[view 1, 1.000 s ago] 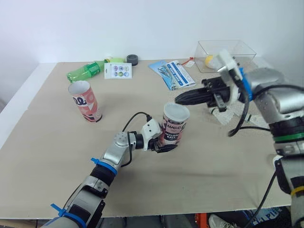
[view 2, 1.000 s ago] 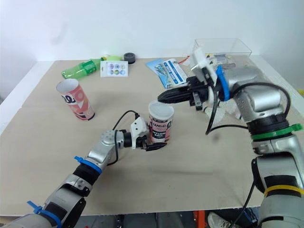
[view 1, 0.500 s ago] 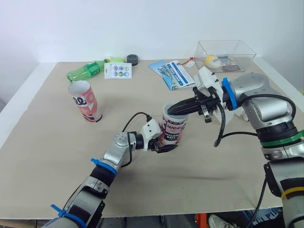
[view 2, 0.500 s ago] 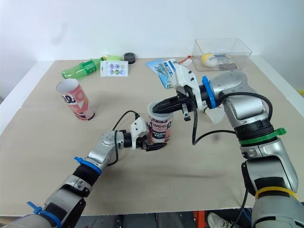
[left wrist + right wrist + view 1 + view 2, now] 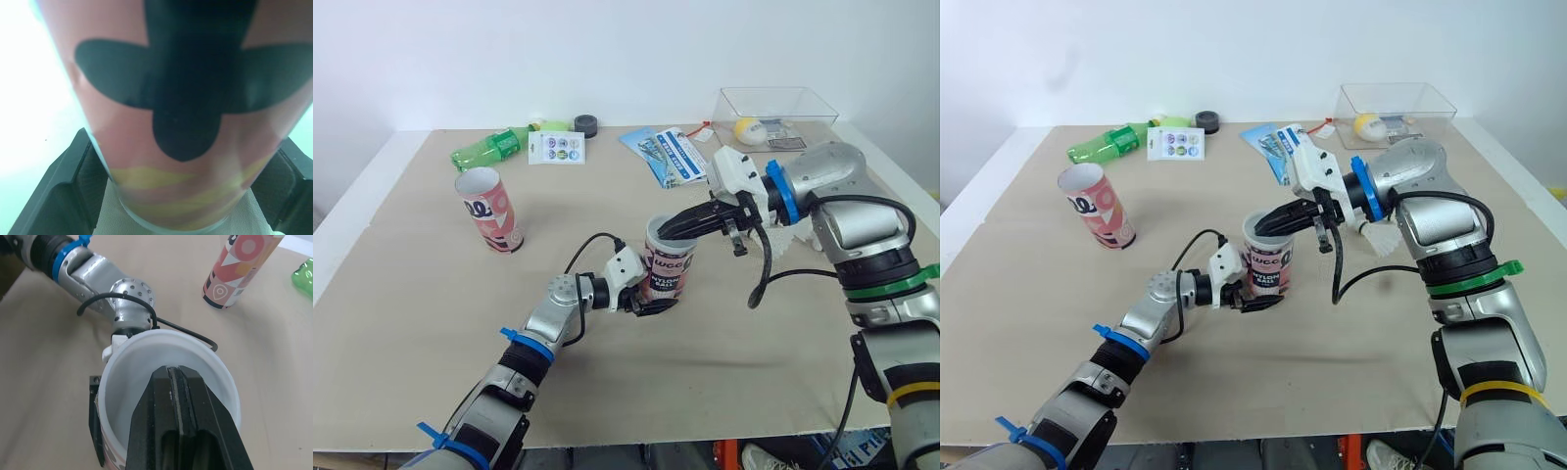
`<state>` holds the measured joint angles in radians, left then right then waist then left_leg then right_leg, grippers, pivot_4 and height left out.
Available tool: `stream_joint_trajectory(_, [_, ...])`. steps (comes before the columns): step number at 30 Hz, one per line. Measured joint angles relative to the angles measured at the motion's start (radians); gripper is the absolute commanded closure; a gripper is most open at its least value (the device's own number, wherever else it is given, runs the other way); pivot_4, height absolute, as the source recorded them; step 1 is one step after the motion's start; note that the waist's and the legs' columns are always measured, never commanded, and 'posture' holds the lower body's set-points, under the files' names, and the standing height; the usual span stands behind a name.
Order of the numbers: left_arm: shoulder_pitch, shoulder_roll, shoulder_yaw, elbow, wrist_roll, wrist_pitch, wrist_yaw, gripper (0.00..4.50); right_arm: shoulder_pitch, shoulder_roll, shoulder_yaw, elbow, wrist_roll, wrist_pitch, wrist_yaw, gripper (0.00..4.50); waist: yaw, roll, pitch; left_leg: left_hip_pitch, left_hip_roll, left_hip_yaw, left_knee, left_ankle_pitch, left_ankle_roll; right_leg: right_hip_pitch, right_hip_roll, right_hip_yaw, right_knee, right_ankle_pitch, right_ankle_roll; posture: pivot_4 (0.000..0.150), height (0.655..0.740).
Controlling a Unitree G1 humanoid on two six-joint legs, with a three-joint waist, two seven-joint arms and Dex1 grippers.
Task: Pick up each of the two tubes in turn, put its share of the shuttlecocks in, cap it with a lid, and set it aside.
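On the tan table (image 5: 411, 294), the right arm (image 5: 842, 196) reaches in from the robot's right, its forearm sloping down toward the middle. The held tube (image 5: 668, 269) stands upright near the table's middle, long axis vertical and open mouth up. A second tube (image 5: 489, 209) stands on end well apart to the left. The left gripper (image 5: 649, 298) pinches the held tube's base between its fingers. The right gripper (image 5: 181, 382) has its fingers pressed together, tips inside the tube's mouth.

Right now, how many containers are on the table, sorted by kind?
Tubes: 2, the middle tube and the left tube
Bottle: 1
Clear box: 1
Total: 4
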<state>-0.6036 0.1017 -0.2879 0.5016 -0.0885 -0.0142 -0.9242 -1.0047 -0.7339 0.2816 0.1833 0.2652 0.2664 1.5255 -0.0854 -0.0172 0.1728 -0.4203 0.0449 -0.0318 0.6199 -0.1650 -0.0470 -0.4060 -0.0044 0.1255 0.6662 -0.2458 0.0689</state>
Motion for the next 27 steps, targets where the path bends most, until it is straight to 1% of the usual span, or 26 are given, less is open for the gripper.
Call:
stream_joint_trajectory(9, [0.0,-0.003,0.0,0.003,0.0,0.009,0.002,0.79,-0.026,0.01,0.035,0.037,-0.067,-0.105,0.021,4.46,0.0,-0.001,-0.005,0.001,0.0,0.0,0.0,0.0,0.0,0.0,0.0,0.0,0.0,0.0,0.0,0.15,0.74])
stream_joint_trajectory(16, [0.002,-0.003,0.0,0.003,0.0,0.014,0.004,0.79,-0.028,0.03,0.032,0.056,-0.082,-0.122,0.022,4.46,-0.001,-0.001,-0.006,0.004,0.0,0.001,0.0,0.0,0.0,0.002,0.0,0.0,0.0,0.0,-0.001,0.15,0.74])
stream_joint_trajectory(23, [0.003,-0.003,0.002,-0.005,0.0,0.013,0.003,0.79,-0.044,0.053,-0.005,0.11,0.006,0.057,0.041,4.46,0.0,-0.001,-0.005,0.001,0.0,0.001,-0.001,0.0,0.0,0.0,0.0,0.0,0.0,0.0,-0.001,0.15,0.74])
stream_joint_trajectory(27, [0.003,-0.004,-0.003,-0.007,0.0,0.013,-0.002,0.79,-0.082,0.009,-0.05,0.135,0.067,0.125,0.045,4.46,0.003,-0.001,-0.004,-0.002,0.0,0.0,-0.001,-0.001,-0.001,-0.002,0.0,0.0,0.0,-0.001,-0.001,0.15,0.74])
